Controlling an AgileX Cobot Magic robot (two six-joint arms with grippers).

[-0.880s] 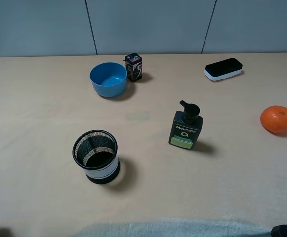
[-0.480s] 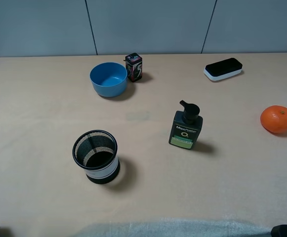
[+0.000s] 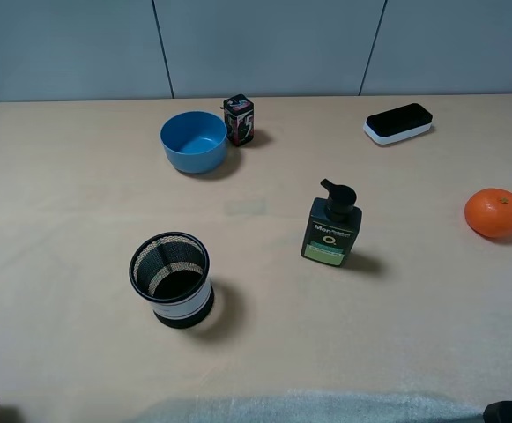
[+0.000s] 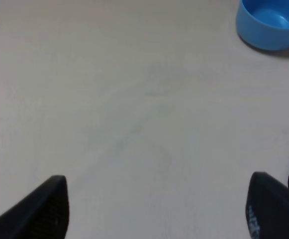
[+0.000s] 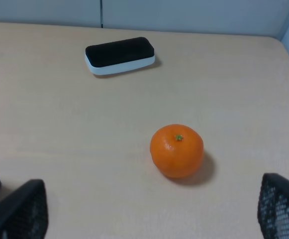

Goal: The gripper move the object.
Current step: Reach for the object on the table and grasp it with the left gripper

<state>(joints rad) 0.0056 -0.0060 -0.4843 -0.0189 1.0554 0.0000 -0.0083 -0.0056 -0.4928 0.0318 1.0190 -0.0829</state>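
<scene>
Cup (image 3: 172,280) stands upright on worktop (image 3: 62,220), front-L area in high view, well apart from everything else.

L pincer (image 4: 156,211): jaws spread wide, only bare worktop btwn them, grips nothing. Its wrist cam shows the bowl (image 4: 268,25) far ahead, off to one side.

R pincer (image 5: 149,214): jaws also spread wide, grips nothing. Orange (image 5: 176,151) lies ahead of the jaws, not touching them. Eraser (image 5: 119,55), black top on white base, lies farther back.

High view: both arms sit at the near edge, only corners showing. Bowl is at rear L w/ a small box (image 3: 238,120) just beside it. Bottle (image 3: 331,225) stands upright near centre, R of the cup. Orange sits at far R and eraser at rear R.
</scene>
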